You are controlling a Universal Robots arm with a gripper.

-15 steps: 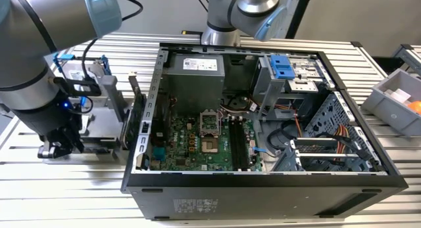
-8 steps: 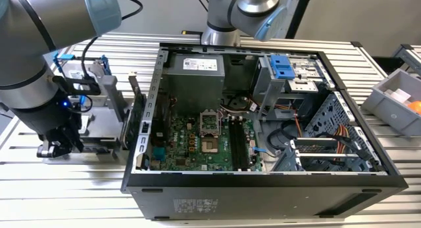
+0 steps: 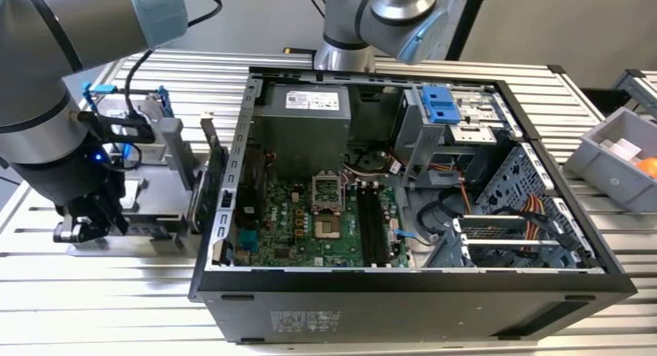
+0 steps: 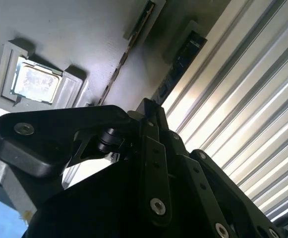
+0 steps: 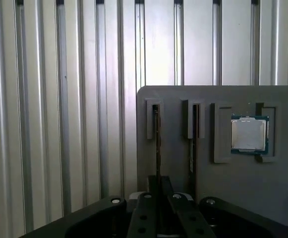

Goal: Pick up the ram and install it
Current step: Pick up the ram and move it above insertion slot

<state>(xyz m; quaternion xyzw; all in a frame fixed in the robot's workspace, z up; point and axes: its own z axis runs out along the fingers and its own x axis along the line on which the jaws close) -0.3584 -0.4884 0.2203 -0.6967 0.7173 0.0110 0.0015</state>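
The ram (image 5: 157, 148) is a slim dark stick standing on edge in a slot of the grey holder (image 5: 233, 188); it also appears edge-on in the second wrist view (image 4: 115, 79). My gripper (image 5: 158, 179) sits low over that slot with its black fingers (image 4: 151, 106) drawn together around the near end of the stick. In the exterior view the gripper (image 3: 82, 225) hangs over the holder (image 3: 154, 225) at the exterior view's left of the open computer case (image 3: 411, 294). Long black memory slots (image 3: 371, 225) lie on the green motherboard inside the case.
A second dark stick (image 5: 193, 144) stands in the neighbouring slot, and a square processor (image 5: 249, 134) lies in a pocket of the holder. A card on edge (image 3: 211, 179) stands beside the case and a blue-framed drive (image 3: 154, 118) sits inside it. A grey bin (image 3: 621, 152) sits at the right on the slatted table (image 3: 92, 310).
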